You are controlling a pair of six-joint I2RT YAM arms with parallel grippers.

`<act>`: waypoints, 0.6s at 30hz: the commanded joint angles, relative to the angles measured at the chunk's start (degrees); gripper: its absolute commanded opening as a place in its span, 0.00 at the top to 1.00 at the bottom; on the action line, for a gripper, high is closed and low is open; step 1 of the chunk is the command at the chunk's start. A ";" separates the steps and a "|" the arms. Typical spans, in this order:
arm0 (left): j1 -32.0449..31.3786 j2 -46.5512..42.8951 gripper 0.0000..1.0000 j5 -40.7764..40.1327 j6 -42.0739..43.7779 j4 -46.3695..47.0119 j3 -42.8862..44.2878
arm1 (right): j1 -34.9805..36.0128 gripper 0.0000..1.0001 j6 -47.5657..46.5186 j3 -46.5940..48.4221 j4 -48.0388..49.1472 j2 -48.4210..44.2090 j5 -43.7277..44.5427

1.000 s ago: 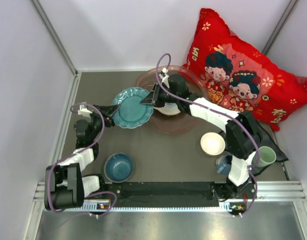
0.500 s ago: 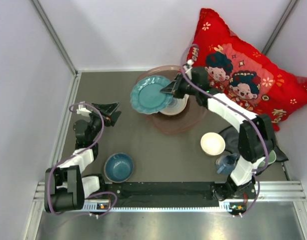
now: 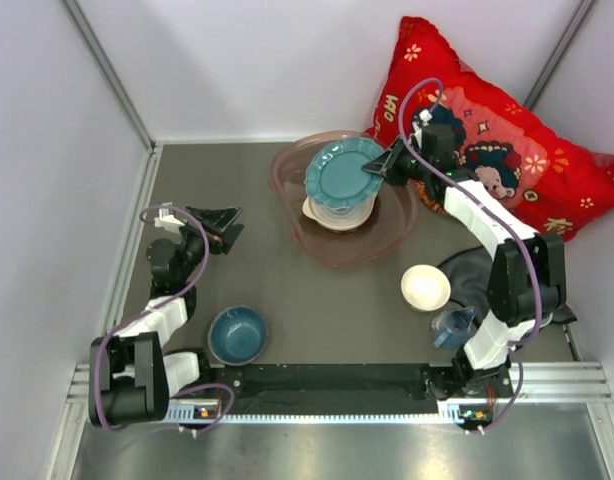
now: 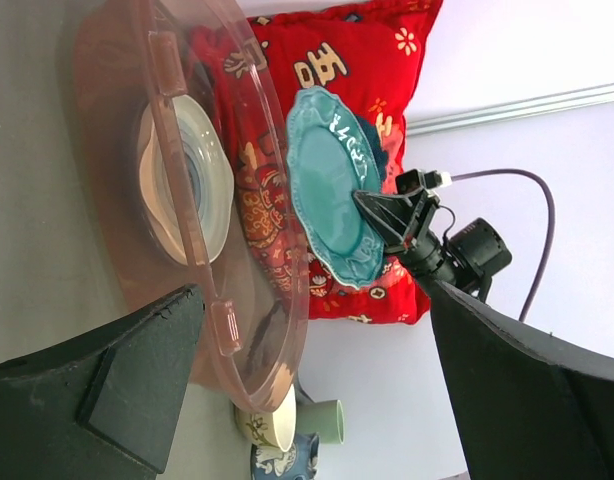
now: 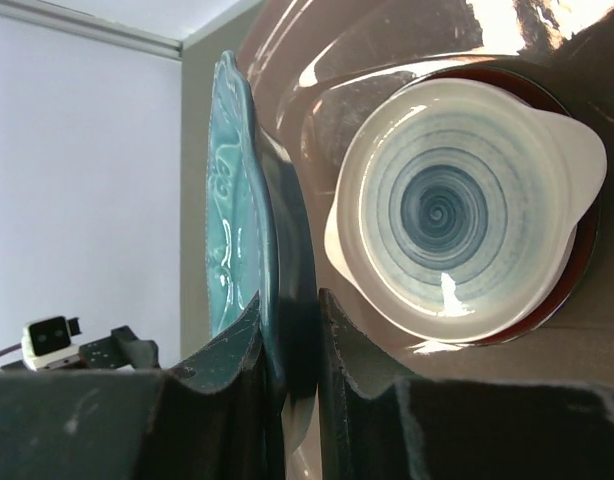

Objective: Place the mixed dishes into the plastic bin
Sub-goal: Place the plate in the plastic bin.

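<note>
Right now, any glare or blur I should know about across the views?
Right wrist: blown-out glare on the plastic bin wall, small highlight on the blue-ringed plate. Left wrist: own fingers dark and soft, teal scalloped plate sharp. Top external: even light, sharp.

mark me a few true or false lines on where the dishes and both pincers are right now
1. The right pincer grips the teal plate by its rim, above the plastic bin. True.
2. The plastic bin holds nothing. False: the blue-ringed handled plate lies inside it.
3. The left pincer is shut on the blue bowl. False: it is open and empty, and the blue bowl sits on the table by the left arm's base.
4. The cream bowl sits on the table, outside the plastic bin. True.
</note>
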 commanded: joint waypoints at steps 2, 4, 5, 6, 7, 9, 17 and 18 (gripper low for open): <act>0.20 -2.13 0.01 1.45 2.90 -2.03 2.10 | -0.04 1.00 2.03 0.73 9.86 1.07 -2.82; 0.20 -2.56 0.01 1.54 3.61 -4.15 2.45 | -0.05 1.00 2.39 -0.15 11.27 1.95 -2.47; 0.20 -2.65 0.01 1.45 3.70 -4.41 2.54 | -0.04 1.00 2.91 -0.93 11.80 2.21 -2.29; 0.28 -2.74 0.01 1.54 3.78 -4.77 2.63 | -0.04 1.00 3.09 -1.20 12.06 2.82 -2.03; 0.20 -2.74 0.01 1.71 3.87 -4.94 2.63 | -0.13 1.00 3.35 -1.38 12.76 3.09 -1.85; 0.20 -2.74 0.01 1.80 4.05 -5.12 2.81 | -0.04 1.00 3.88 -2.00 13.73 4.23 -1.94; 0.28 -1.95 0.02 2.50 4.31 -5.21 3.07 | -0.04 1.00 8.71 -4.89 23.12 7.49 -3.70; 0.20 -2.13 0.02 2.42 4.23 -5.30 2.98 | -0.13 1.00 8.98 -4.98 23.49 7.75 -3.70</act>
